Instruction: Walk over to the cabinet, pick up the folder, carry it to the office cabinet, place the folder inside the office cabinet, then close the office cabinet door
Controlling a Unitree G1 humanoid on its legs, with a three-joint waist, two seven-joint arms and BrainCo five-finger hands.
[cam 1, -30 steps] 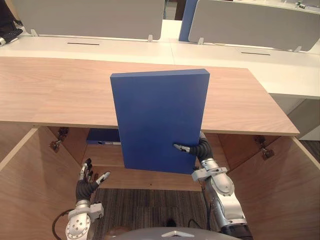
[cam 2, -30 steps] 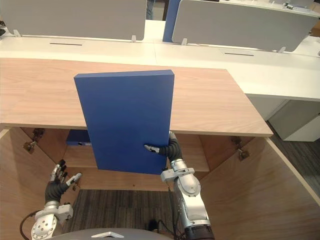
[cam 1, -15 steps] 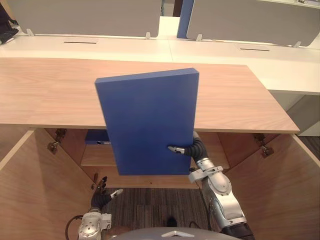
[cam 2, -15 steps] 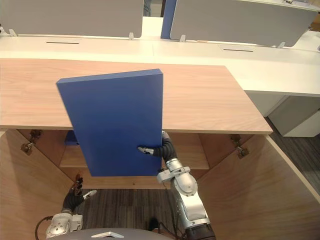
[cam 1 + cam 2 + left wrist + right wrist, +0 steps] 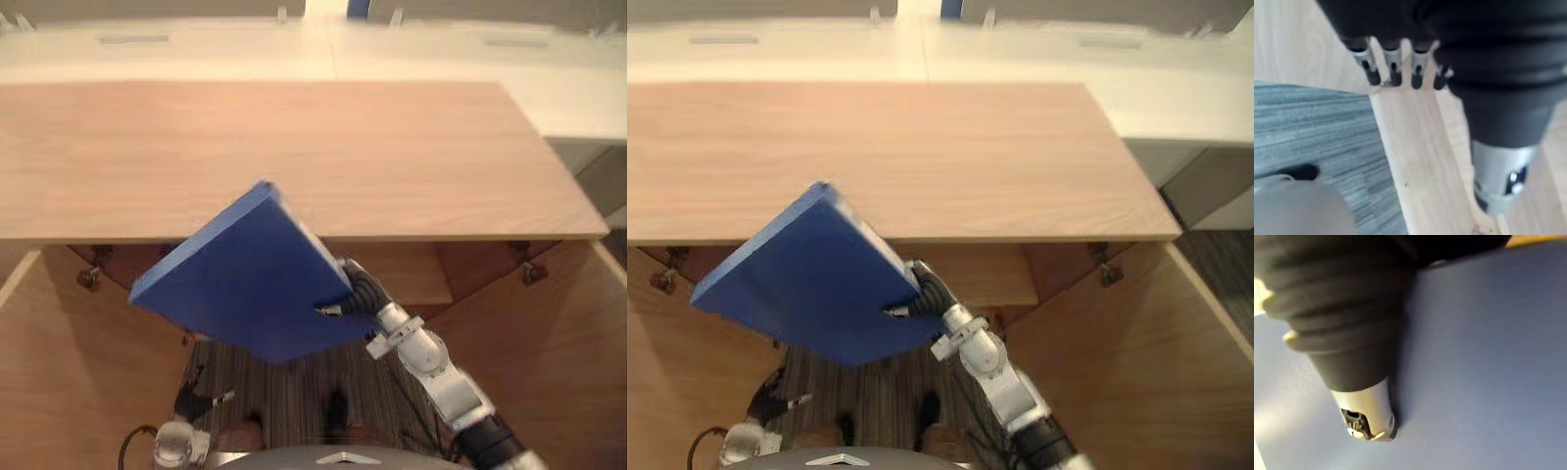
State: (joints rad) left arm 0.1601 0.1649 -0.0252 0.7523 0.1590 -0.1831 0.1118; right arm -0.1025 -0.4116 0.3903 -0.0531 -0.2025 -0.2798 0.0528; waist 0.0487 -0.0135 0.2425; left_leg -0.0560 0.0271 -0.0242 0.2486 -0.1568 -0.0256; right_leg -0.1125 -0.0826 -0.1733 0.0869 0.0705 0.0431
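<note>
Folder (image 5: 250, 284): solid deep blue, rectangular, thick like a box file. The broad face is plain and matte, with a narrow side edge showing along its upper right. It is off every surface, held in the air in front of the open office cabinet (image 5: 294, 157). It is strongly tilted, with one corner pointing up at the front edge of the cabinet's wooden top and the broad face turned upward. Its lower corner hangs over the grey striped carpet (image 5: 304, 397).

Right hand (image 5: 353, 292): grasping the folder at its lower right edge. The thumb (image 5: 1369, 416) presses flat on the blue face; the fingers are behind the folder, hidden.

Left hand (image 5: 201, 399): low, near the carpet, well apart from the folder and holding nothing. In the left wrist view its fingers (image 5: 1393, 68) are straight and relaxed, their tips towards a pale wood panel.

Cabinet: both doors swung open, left door (image 5: 49, 382) and right door (image 5: 563, 372), with metal hinges (image 5: 534, 272) showing under the top. An inner shelf (image 5: 416, 284) is visible to the right of the folder. White tables (image 5: 573, 98) stand beyond.
</note>
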